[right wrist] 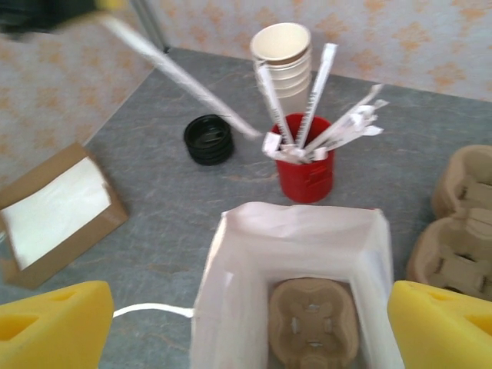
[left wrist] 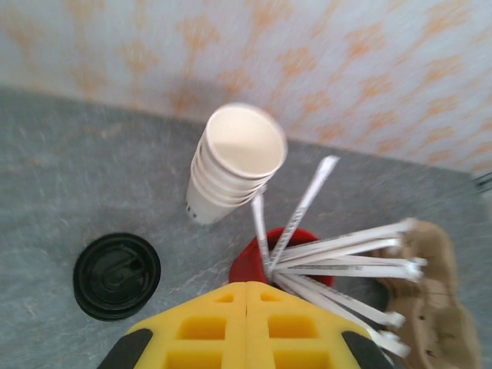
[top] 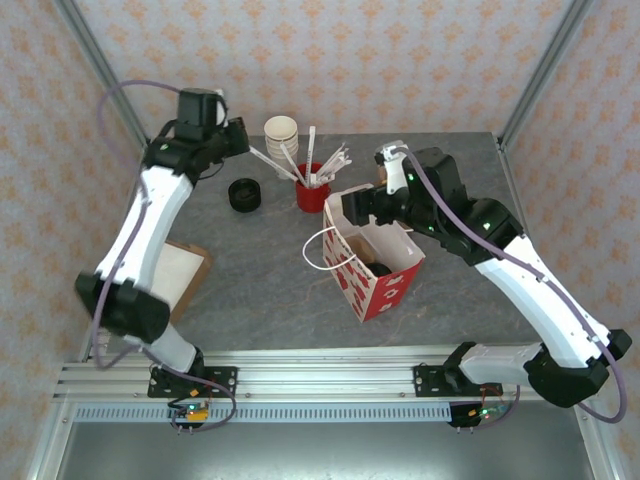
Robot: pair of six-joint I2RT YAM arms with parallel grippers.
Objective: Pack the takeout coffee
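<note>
Our left gripper (left wrist: 246, 292) is clamped on a wrapped straw (right wrist: 181, 77); the right gripper (right wrist: 247, 323) gapes over the bag (top: 375, 290), where a dark shape may be the takeout coffee (top: 381, 268). We fear dragging the straw could topple the red cup (top: 312, 196)

From my station I see walls (top: 400, 60) papered in pale cream with a repeating orange motif, closing in the back and both sides. Slanted aluminium posts (top: 95, 60) run up the corners. The tabletop (top: 260, 290) is a grey, stone-patterned slab, and a ribbed aluminium rail (top: 320, 380) runs along its near edge. Light falls evenly, leaving only faint, soft shadows on the grey surface.
</note>
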